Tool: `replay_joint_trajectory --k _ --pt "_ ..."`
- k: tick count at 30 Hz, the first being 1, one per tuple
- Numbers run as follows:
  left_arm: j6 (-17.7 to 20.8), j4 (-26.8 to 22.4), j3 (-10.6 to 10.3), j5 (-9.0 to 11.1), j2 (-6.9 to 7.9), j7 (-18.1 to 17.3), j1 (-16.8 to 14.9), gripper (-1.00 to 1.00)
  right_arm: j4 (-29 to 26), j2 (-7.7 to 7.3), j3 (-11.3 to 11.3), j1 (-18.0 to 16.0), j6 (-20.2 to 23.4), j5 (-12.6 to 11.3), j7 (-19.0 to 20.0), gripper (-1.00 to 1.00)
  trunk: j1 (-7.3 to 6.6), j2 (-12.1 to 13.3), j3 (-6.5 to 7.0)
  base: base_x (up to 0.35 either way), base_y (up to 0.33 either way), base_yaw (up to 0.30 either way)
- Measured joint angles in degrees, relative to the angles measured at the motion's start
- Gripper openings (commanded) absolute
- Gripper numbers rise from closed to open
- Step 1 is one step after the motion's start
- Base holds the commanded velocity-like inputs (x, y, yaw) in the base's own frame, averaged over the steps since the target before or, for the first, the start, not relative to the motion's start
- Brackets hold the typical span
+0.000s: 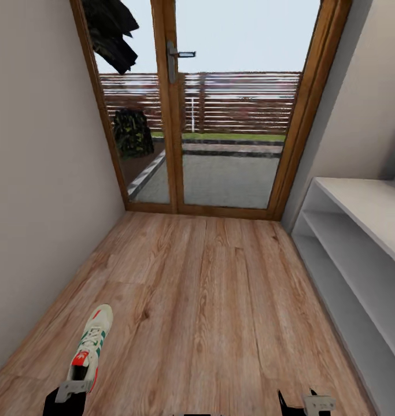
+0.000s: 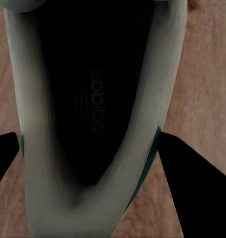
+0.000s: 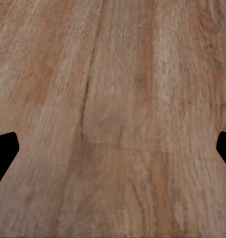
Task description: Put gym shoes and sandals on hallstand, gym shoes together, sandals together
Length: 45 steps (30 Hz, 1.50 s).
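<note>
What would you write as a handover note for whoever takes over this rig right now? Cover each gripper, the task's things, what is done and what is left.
Left gripper: partly closed, fingers either side of the gym shoe, looking into its opening; whether they touch it I cannot tell.
Right gripper: open, nothing between its fingers, over the corridor floor.
The gym shoe lies on the floor at the left, toe toward the glass door.
Hallstand at the right; the shelves in view hold nothing.
Done: nothing racked yet.
Left: lift and rack this shoe, then find its mate and both sandals.
</note>
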Motion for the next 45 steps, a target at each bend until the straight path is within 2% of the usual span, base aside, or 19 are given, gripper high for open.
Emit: replay_joint_trajectory --k 3,13,21,31,45 --pt "-1.04 1.42 -0.13 0.07 -0.4 0.21 0.11 -1.0 2.42 0.09 0.01 0.0 -1.49 -0.09 0.0 1.0 -0.08 0.04 0.87 0.0 0.0 -0.225" --pt "-1.25 1.92 -0.03 0.16 -0.71 0.28 0.11 -1.0 2.96 0.25 0.01 0.0 -1.8 -0.11 0.0 1.0 -0.33 0.18 3.78 0.0 0.0 -0.225" --pt "-1.27 1.94 -0.03 0.16 -0.72 0.29 0.11 -1.0 3.01 0.28 0.02 0.0 -1.82 -0.11 0.0 1.0 -2.08 3.37 5.71 0.0 0.0 -0.194" --pt "-1.29 1.93 -0.03 0.16 -0.72 0.29 0.12 -1.0 3.05 0.29 0.02 -0.01 -1.81 -0.11 0.0 1.0 -4.28 7.39 7.6 0.0 0.0 -0.026" --pt "-1.35 1.91 -0.06 0.14 -0.82 0.28 0.13 -1.0 2.99 0.29 0.02 -0.01 -1.82 -0.11 0.0 1.0 -4.3 7.4 7.61 0.027 0.01 0.0"
